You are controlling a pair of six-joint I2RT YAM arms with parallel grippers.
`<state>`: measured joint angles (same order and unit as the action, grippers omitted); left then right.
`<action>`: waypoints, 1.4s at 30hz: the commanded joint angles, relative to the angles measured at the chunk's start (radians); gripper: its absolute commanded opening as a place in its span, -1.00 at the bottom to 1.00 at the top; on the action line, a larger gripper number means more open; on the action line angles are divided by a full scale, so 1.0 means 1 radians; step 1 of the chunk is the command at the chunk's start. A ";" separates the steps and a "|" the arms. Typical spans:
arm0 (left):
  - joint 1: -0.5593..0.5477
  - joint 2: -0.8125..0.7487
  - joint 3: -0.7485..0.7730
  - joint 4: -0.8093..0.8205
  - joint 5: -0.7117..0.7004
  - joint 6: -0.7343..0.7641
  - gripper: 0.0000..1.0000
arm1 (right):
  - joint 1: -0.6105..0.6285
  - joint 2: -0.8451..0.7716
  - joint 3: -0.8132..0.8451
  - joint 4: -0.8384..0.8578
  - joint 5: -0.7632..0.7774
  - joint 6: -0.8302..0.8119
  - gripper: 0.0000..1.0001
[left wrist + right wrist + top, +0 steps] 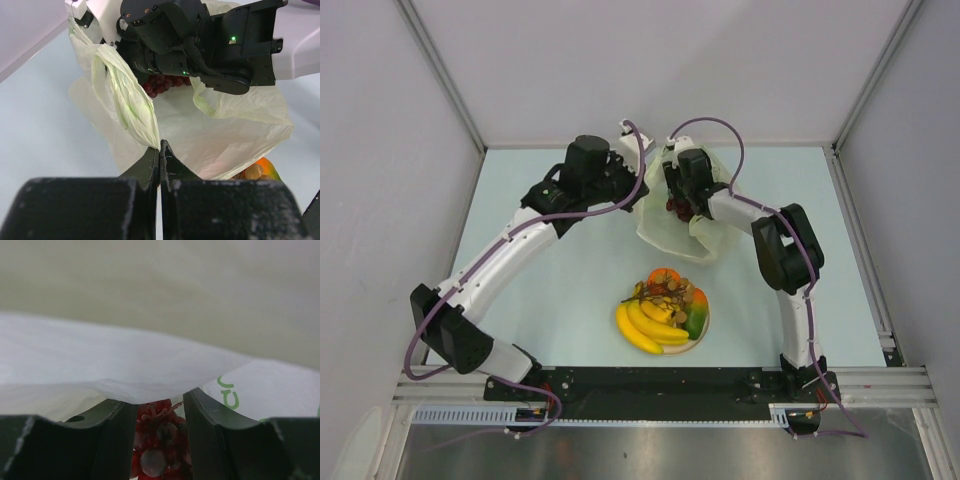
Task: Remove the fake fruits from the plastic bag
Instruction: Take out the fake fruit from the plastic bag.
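Observation:
The pale yellow-green plastic bag (682, 232) lies crumpled at the far middle of the table, and its film fills the right wrist view (150, 365). My left gripper (641, 188) is shut on a twisted fold of the bag's edge (135, 107), fingertips together (160, 146). My right gripper (676, 207) reaches into the bag's mouth. Its jaws are closing on the dark red grape bunch (159, 440), which also shows in the left wrist view (159, 85). A banana bunch (645, 325), an orange (663, 277) and a red-green mango (696, 312) lie on the cream plate (698, 340).
The plate stands near the front middle, between the two arm bases. A brownish grape-like bunch (668, 291) lies on it too. Grey walls close the table at left, right and back. A black rail (660, 385) runs along the near edge.

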<state>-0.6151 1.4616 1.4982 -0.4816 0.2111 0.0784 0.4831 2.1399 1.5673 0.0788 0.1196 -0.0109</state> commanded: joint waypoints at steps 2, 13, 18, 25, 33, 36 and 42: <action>-0.008 0.009 0.042 0.011 -0.006 0.018 -0.99 | 0.006 0.028 0.006 0.027 0.012 0.014 -0.17; -0.008 0.016 0.042 0.012 -0.013 0.027 -0.99 | 0.015 0.038 0.007 0.012 0.020 0.014 -0.30; -0.008 0.016 0.034 0.011 -0.018 0.031 -0.99 | 0.011 0.046 0.031 0.041 0.025 -0.029 -0.50; -0.008 0.011 0.013 0.015 -0.056 0.057 -1.00 | 0.009 -0.003 0.062 0.052 -0.050 -0.133 -1.00; -0.005 0.058 0.048 0.046 -0.208 0.050 -0.99 | 0.028 -0.260 -0.061 -0.002 -0.176 -0.164 -1.00; -0.006 0.085 0.068 0.064 -0.271 0.049 -0.99 | 0.044 -0.372 -0.131 -0.025 -0.231 -0.167 -1.00; -0.002 0.181 0.106 0.100 -0.354 0.050 -1.00 | 0.063 -0.529 -0.208 -0.076 -0.340 -0.101 -1.00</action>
<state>-0.6170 1.5848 1.5333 -0.4355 -0.0551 0.1143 0.5327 1.7168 1.3865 0.0120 -0.1101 -0.1505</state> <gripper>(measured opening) 0.006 0.013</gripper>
